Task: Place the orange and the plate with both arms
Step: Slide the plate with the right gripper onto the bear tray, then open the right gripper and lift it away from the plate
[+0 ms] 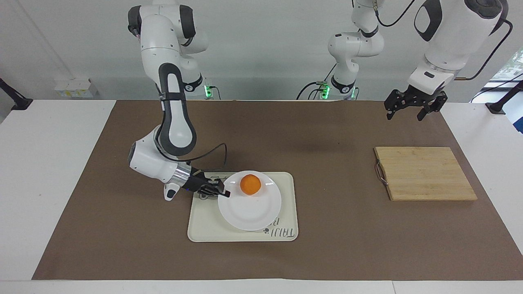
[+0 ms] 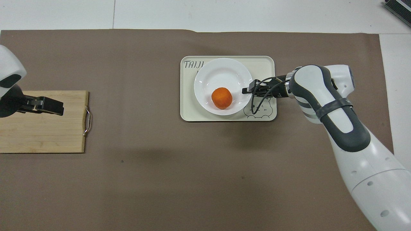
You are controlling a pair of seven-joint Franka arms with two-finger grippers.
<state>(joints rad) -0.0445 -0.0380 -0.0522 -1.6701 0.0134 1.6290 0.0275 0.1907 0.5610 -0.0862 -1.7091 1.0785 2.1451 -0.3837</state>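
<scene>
The white plate point(image 1: 249, 214) point(image 2: 221, 70) lies on the cream tray point(image 1: 204, 228) point(image 2: 263, 64). The orange point(image 1: 250, 184) point(image 2: 222, 98) sits in the plate's well, on the part nearer to the robots. My right gripper point(image 1: 224, 194) point(image 2: 245, 90) reaches in low and is shut on the plate's rim at the edge toward the right arm's end. My left gripper point(image 1: 410, 111) point(image 2: 59, 109) hangs open and holds nothing, high over the wooden cutting board point(image 1: 425, 173) point(image 2: 41, 134), where it waits.
The cutting board, with a metal handle point(image 1: 381, 173), lies at the left arm's end of the brown mat point(image 1: 335, 245). A bear drawing and lettering mark the tray. White table shows past the mat's edges.
</scene>
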